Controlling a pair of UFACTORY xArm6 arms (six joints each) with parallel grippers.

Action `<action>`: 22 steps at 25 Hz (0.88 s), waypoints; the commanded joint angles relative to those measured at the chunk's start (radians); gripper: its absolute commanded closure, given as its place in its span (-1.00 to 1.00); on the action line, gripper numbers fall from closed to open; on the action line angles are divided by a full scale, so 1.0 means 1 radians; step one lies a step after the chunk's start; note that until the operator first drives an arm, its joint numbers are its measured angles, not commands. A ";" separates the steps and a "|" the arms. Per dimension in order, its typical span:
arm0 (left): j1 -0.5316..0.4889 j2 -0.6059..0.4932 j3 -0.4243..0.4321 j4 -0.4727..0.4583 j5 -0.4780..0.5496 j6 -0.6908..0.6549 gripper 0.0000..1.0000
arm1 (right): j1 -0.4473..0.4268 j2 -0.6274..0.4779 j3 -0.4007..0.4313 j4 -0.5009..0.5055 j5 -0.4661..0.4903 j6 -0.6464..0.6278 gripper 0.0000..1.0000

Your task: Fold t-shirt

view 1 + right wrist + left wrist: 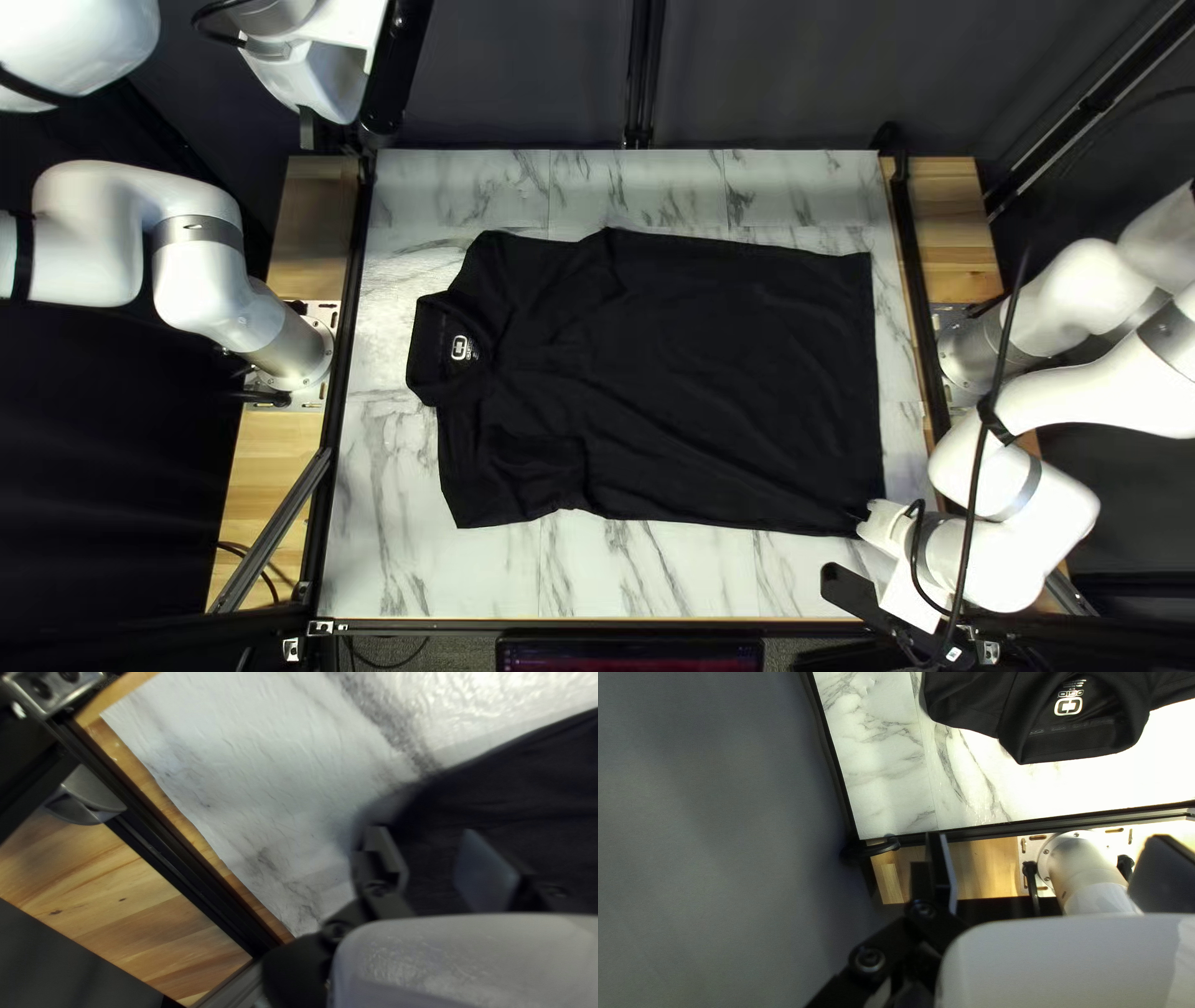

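At 4 o'clock on the black t-shirt (697,373), taking the table's far edge as 12, the right gripper (862,513) is at the hem corner; fingers parted, black cloth in view between them, unclamped; contact cannot be determined. Garment lies spread on the marbled table (411,573), collar (430,342) at 9 o'clock. Left gripper (330,93): raised, toward 10 to 11 o'clock, fingers wide apart, released.

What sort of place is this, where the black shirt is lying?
Probably a robotics lab or test station: two white robot arms, left and right, flank the marble-patterned table, with a dark curtain behind.
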 commanded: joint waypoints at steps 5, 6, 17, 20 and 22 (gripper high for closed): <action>0.000 0.000 0.000 0.000 0.000 0.000 -1.00 | -0.166 -0.168 0.062 -0.037 0.079 -0.193 -1.00; 0.000 0.000 0.000 0.000 0.000 0.000 -1.00 | -0.235 -0.244 0.087 -0.039 0.116 -0.273 -1.00; 0.000 0.000 0.000 0.000 0.000 0.000 -1.00 | -0.741 -0.592 0.074 -0.005 0.401 -0.766 -1.00; 0.000 0.000 0.000 0.000 0.000 0.000 -1.00 | -0.741 -0.592 0.074 -0.005 0.401 -0.766 -1.00; 0.000 0.000 0.000 0.000 0.000 0.000 -1.00 | -0.741 -0.592 0.074 -0.005 0.401 -0.766 -1.00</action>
